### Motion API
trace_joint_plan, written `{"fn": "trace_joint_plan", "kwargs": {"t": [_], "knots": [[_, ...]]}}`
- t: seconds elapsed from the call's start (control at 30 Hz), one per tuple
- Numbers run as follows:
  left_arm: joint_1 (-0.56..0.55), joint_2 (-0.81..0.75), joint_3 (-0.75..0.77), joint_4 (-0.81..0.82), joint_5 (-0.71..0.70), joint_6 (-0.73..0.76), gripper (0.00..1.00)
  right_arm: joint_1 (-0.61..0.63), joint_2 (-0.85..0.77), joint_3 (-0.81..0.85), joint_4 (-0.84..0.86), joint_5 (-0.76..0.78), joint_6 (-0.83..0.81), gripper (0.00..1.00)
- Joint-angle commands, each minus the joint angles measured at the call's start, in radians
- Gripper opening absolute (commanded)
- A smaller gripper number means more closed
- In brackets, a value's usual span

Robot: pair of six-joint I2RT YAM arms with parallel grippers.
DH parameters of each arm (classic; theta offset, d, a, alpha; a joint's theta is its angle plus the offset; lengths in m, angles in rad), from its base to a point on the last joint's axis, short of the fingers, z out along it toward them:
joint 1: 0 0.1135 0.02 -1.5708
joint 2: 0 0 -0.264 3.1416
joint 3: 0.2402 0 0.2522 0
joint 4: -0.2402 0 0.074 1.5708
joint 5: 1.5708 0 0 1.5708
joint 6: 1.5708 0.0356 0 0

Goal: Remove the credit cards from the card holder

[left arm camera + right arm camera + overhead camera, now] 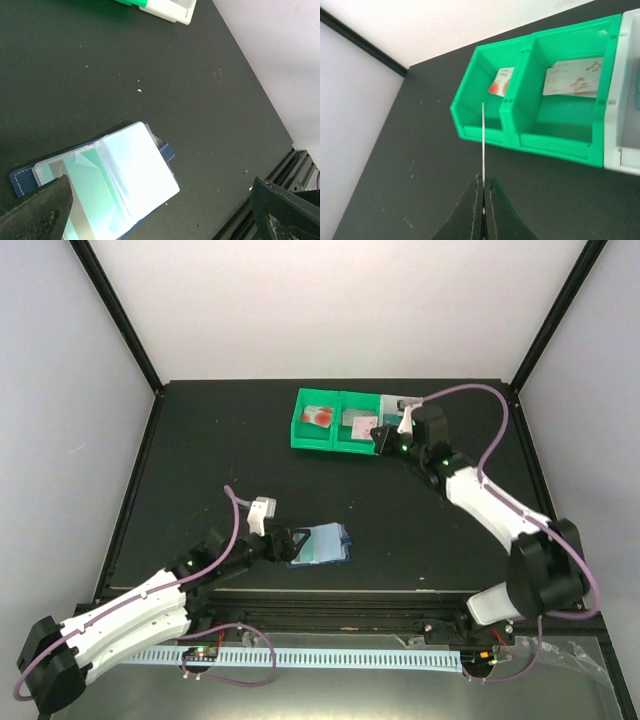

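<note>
The card holder [107, 182] lies open on the black table, navy with pale clear pockets. A teal credit card [87, 187] shows inside a pocket. My left gripper [161, 202] hangs open over the holder, one finger [35, 210] on each side of it, touching nothing. From above, the holder [322, 543] sits just right of the left gripper [290, 543]. My right gripper [483, 182] is shut on a thin card [483, 140] seen edge-on, in front of the green tray [485, 132]. A white card with red circles [501, 81] lies in its left compartment, and a pale card [572, 77] in the other.
A white tray [392, 402] adjoins the green tray [310, 440] at the back of the table, beside the right gripper [380, 440]. The table's right edge and rail [280, 170] run close to the holder in the left wrist view.
</note>
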Motion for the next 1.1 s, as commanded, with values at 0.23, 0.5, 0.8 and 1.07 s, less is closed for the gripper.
{"fn": "trace_joint_plan", "kwargs": {"t": [0.23, 0.5, 0.8, 1.07], "knots": [[0.032, -0.028, -0.075, 0.085, 0.036, 0.022, 0.99, -0.055, 0.426, 0.389, -0.168, 0.016, -0.075, 0.01], [0.039, -0.094, -0.069, -0.015, -0.011, 0.082, 0.99, -0.06, 0.624, 0.633, -0.281, 0.048, -0.061, 0.02], [0.041, -0.148, -0.066, -0.025, 0.001, 0.087, 0.99, -0.07, 0.781, 0.816, -0.354, 0.036, -0.046, 0.01], [0.041, -0.108, -0.006, -0.096, 0.012, 0.088, 0.99, -0.088, 0.875, 0.913, -0.36, 0.003, -0.021, 0.05]]}}
